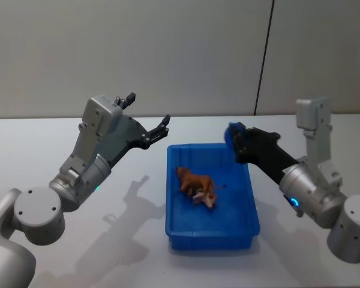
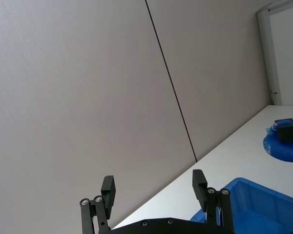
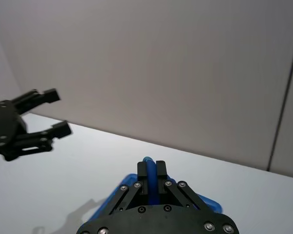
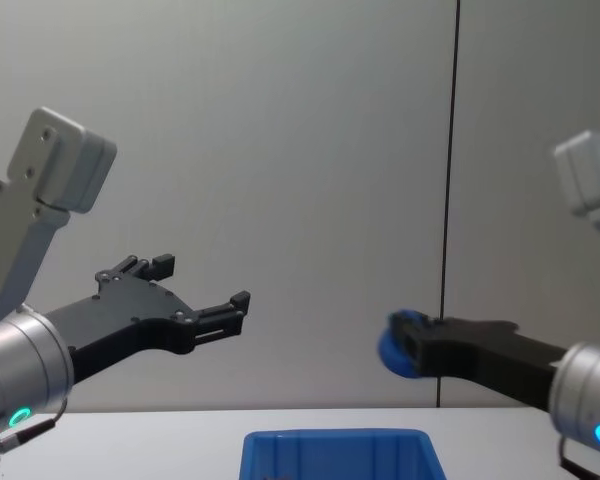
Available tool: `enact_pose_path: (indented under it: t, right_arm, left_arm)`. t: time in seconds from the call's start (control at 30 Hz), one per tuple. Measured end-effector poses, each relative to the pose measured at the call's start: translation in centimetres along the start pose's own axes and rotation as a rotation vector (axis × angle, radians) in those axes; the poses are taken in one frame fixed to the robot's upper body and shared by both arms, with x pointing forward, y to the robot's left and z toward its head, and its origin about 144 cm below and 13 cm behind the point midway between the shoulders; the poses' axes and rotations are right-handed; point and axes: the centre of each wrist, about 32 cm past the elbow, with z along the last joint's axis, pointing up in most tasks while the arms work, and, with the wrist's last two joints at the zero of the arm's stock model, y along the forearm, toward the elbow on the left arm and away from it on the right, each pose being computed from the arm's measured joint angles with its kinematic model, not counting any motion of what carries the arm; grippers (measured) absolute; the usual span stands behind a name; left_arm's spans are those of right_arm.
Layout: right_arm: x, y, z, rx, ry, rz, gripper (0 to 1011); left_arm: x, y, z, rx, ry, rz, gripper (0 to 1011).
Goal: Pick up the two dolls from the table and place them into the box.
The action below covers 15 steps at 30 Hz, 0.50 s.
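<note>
The blue box (image 1: 240,227) stands on the white table (image 1: 120,252) between my arms. A brown lion-like doll (image 1: 194,179) lies inside it, with a pale piece (image 1: 206,200) against it. My right gripper (image 1: 237,144) hovers over the box's far right corner, shut on a round blue doll (image 1: 232,132). That hold also shows in the right wrist view (image 3: 152,169) and the chest view (image 4: 404,346), with the blue doll (image 4: 390,350) at the fingertips. My left gripper (image 1: 147,109) is raised left of the box, open and holding nothing (image 2: 154,181).
A plain grey wall with a dark vertical seam (image 1: 264,60) stands behind the table. Bare white tabletop lies left and right of the box, and the box's rim (image 4: 340,438) sits low in the chest view.
</note>
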Motion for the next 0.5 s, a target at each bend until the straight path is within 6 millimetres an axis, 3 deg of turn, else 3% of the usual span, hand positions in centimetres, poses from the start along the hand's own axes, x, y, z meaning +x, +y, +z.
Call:
enact_pose_path:
  t: [0.17, 0.5]
  right_arm:
    - [-0.6, 0.6, 0.3, 0.011, 0.0, 0.064, 116]
    - [-1.2, 1.3, -0.2, -0.035, -0.007, 0.103, 383]
  left_arm:
    - [0.0, 0.0, 0.0, 0.0, 0.0, 0.0, 1001]
    - [0.0, 0.0, 0.0, 0.0, 0.0, 0.0, 1001]
